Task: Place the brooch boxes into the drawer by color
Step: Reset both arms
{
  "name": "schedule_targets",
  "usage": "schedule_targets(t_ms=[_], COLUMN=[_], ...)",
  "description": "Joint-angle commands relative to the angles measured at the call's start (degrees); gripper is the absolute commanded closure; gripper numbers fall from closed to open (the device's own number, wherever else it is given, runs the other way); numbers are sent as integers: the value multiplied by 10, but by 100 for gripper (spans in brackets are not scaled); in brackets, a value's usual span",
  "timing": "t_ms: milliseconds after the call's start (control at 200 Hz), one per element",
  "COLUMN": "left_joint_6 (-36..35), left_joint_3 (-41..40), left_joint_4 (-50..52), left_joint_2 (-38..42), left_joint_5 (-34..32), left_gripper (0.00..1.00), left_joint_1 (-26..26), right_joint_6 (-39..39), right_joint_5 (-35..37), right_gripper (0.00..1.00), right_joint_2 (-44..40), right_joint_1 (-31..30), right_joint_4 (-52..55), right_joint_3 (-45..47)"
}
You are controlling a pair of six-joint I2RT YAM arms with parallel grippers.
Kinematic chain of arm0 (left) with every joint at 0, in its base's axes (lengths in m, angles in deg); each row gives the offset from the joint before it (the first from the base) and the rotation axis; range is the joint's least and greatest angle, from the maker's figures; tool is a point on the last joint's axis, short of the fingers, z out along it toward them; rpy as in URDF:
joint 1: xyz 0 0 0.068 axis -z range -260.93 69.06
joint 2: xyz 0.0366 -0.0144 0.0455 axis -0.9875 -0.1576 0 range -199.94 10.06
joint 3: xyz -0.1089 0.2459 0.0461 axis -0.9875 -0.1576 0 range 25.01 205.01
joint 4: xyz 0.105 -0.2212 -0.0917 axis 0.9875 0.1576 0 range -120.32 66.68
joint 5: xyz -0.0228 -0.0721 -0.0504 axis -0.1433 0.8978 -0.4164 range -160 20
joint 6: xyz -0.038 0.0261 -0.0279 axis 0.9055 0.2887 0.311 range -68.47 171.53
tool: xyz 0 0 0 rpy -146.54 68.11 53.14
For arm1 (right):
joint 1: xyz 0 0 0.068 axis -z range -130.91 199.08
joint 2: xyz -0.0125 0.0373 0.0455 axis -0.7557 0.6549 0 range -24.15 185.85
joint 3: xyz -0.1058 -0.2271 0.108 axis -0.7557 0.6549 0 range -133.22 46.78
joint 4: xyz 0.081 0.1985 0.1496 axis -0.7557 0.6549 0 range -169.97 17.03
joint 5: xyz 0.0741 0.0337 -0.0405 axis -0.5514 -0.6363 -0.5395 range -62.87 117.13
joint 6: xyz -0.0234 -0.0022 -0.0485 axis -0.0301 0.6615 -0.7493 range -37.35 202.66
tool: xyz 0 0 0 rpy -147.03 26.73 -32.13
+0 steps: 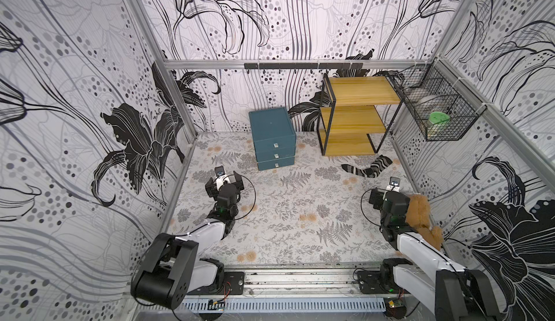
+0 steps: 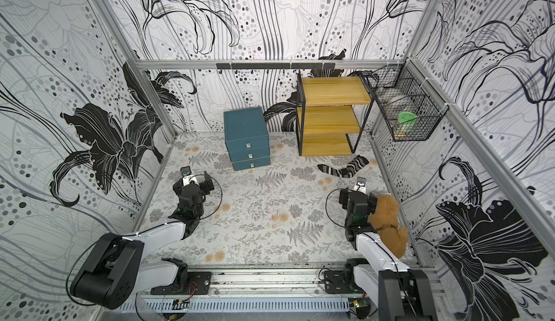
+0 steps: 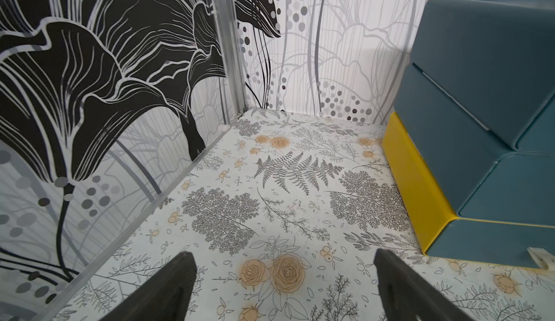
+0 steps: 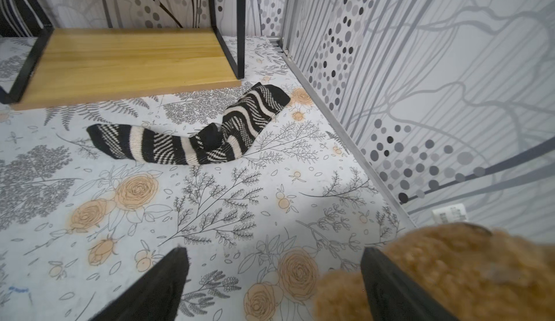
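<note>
We find the drawer (image 1: 271, 127) standing at the far middle of the bench (image 1: 300, 214), close to the back wall, in both top views. Its three drawers are stacked and pushed in, each with a small white knob facing the near side. In the left wrist view the drawer (image 3: 480, 94) sits to one side. A yellow band (image 3: 414, 190) runs along the foot of its side, and we cannot tell whether that is part of the chest or something leaning against it.

The left arm (image 1: 223, 190) hangs low over the bench, near and left of the drawer and apart from it. The left jaws are spread wide, with only the patterned bench between them. The right arm (image 1: 393, 205) sits near the right wall. The right jaws are also spread wide and grip nothing, though a brown plush toy (image 4: 450, 274) presses against the outside of one finger.

To the right of the drawer stands a wooden shelf (image 1: 357, 115) with a black frame. A striped sock (image 1: 366, 167) lies flat on the bench just in front of it. A wire basket (image 1: 435, 109) hangs on the right wall.
</note>
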Motion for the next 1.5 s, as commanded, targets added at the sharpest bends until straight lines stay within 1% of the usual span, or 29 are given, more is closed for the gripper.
schedule_targets(t_ms=[0,125,180,270,371,421,461,496,516,531,586,616,651,676,706,726,761,821,891,956,1377,1427,1497], left_joint_6=[-13,-15,-19,-3,3,5,9,7,-9,-13,5,5,-6,-1,9,14,16,30,23,25,20,20,20], left_joint_3=[-19,-23,-38,-54,-72,-85,-97,-109,-117,-121,-114,-111,-106,-97,-88,-85,-82,-80,-85,-83,-83,-84,-83], left_joint_4=[-147,-178,-217,-231,-258,-287,-307,-359,-401,-412,-351,-357,-371,-345,-312,-309,-314,-293,-313,-300,-306,-306,-306], left_joint_2=[-32,-64,-73,-64,-62,-65,-72,-96,-109,-112,-86,-94,-104,-99,-93,-95,-101,-92,-98,-93,-95,-96,-96], left_joint_5=[31,54,62,71,82,93,98,97,100,101,110,109,109,110,113,117,132,143,146,143,142,142,142], left_gripper=[3,3,3,3,3,3,3,2,2,2,2,2,2,2,2,2,2,2,2,2,2,2,2], left_joint_1=[-12,-20,-22,-34,-41,-46,-49,-49,-50,-50,-50,-52,-52,-52,-55,-61,-73,-84,-84,-84,-83,-83,-83], right_joint_6=[-27,-13,-4,-7,-24,-17,-18,-17,-14,-14,-13,-15,-16,-17,-17,-15,-13,-14,-14,-14,-14,-16,-27], right_joint_5=[-63,-88,-103,-131,-154,-161,-167,-165,-163,-161,-164,-166,-167,-169,-170,-168,-162,-156,-151,-151,-150,-154,-185], right_gripper=[4,4,4,4,4,4,4,4,4,4,4,4,4,4,4,4,4,4,4,4,4,4,4], right_joint_2=[25,40,52,89,132,157,180,203,213,221,257,275,270,261,267,271,265,269,269,270,269,269,268], right_joint_1=[17,20,20,20,20,21,21,21,21,21,21,21,21,21,21,21,21,21,21,21,21,20,21], right_joint_4=[-160,-181,-210,-271,-315,-316,-342,-365,-372,-384,-431,-461,-425,-398,-410,-412,-383,-382,-380,-381,-379,-373,-359], right_joint_3=[28,22,28,39,28,12,11,11,12,14,23,25,16,6,6,5,-3,-8,-10,-9,-10,-13,-21])
